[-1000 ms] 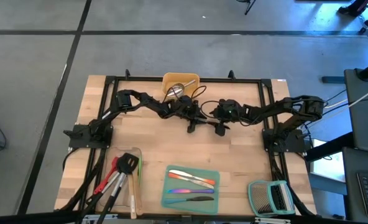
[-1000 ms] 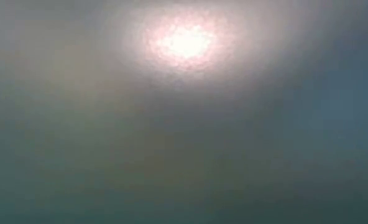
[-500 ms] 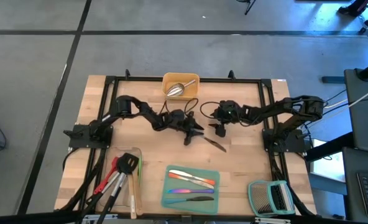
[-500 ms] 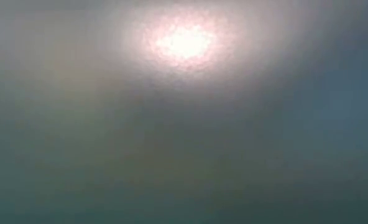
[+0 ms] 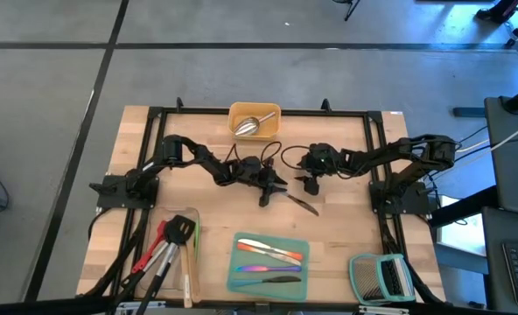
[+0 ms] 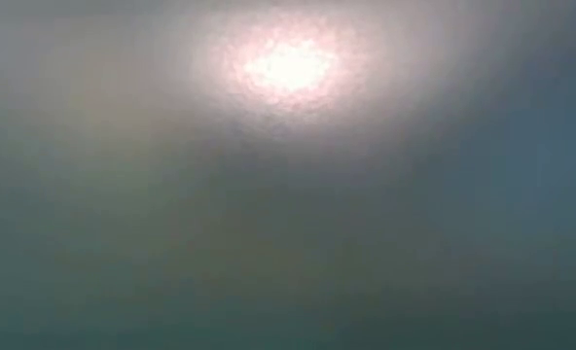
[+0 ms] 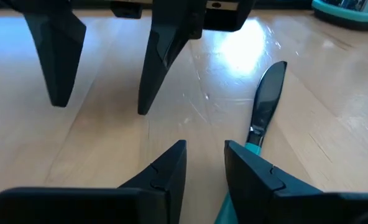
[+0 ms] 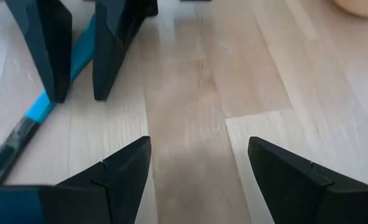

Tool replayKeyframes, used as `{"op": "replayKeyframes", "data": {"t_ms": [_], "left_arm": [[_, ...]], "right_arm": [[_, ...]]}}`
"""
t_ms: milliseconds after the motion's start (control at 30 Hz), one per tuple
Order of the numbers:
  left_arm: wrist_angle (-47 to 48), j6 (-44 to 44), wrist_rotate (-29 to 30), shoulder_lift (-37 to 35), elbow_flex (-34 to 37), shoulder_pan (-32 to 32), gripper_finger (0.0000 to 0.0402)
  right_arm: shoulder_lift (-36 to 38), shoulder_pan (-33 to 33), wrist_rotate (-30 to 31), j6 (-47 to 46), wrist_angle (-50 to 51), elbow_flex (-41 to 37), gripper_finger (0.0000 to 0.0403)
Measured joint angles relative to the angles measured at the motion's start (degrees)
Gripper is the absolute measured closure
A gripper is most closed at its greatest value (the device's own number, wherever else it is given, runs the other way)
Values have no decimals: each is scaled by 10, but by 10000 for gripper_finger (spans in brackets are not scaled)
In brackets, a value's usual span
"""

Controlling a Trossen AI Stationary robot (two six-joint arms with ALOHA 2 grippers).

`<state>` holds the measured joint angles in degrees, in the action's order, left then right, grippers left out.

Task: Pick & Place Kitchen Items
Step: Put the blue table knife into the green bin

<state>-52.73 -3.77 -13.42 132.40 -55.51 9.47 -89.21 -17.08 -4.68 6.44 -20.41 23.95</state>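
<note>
Since a second ago the left arm has pulled back from the yellow tray (image 5: 255,112) toward the middle of the surface (image 5: 206,206), and a small teal-handled knife (image 5: 301,203) now lies bare on the wood where the 2 arms were bunched together.

Left hand (image 5: 268,185) sits just beside the knife's handle end. In the left wrist view the teal handle runs right alongside one of its fingers (image 7: 265,177), blade (image 7: 268,93) pointing away toward the other arm. Fingers are only a narrow gap apart with nothing between them, so not pinching anything that I can see.

Right hand (image 5: 306,182) hangs just past the knife's other side, fingers spread wide and empty.

Key bit for the next move, I'd guess: the knife's long axis runs diagonally between the 2 hands, handle toward the left one, so left is nearer the grabbable end but would need to shift sideways to straddle it.

Low view is a blur, useless.

Other utensils wait in the clear tray (image 5: 158,262) and teal tray (image 5: 237,278).
</note>
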Motion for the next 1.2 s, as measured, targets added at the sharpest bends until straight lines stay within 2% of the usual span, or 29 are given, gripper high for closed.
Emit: {"op": "replayKeyframes", "data": {"t_ms": [200, 400, 467, 667, 800, 967, 1200], "left_arm": [[36, 25, 0, -13, 0, 11, 308], [33, 84, 103, -14, 0, 19, 313], [33, 89, 111, -14, 0, 19, 313], [33, 80, 109, -15, 0, 13, 313], [67, 59, 105, -32, 1, 9, 312], [116, 14, 103, -74, 20, -3, 294], [131, -2, 153, -129, 73, -11, 267]], "right_arm": [[0, 0, 0, -2, 18, 0, 131], [0, 0, 0, -11, 21, 0, 131], [0, 0, 0, -11, 21, 0, 131], [0, 0, 6, -11, 9, 0, 131], [17, 0, 31, -11, 10, 0, 131], [45, 4, 32, -14, 10, 0, 131], [59, 34, 25, -53, 9, 0, 131]]}}
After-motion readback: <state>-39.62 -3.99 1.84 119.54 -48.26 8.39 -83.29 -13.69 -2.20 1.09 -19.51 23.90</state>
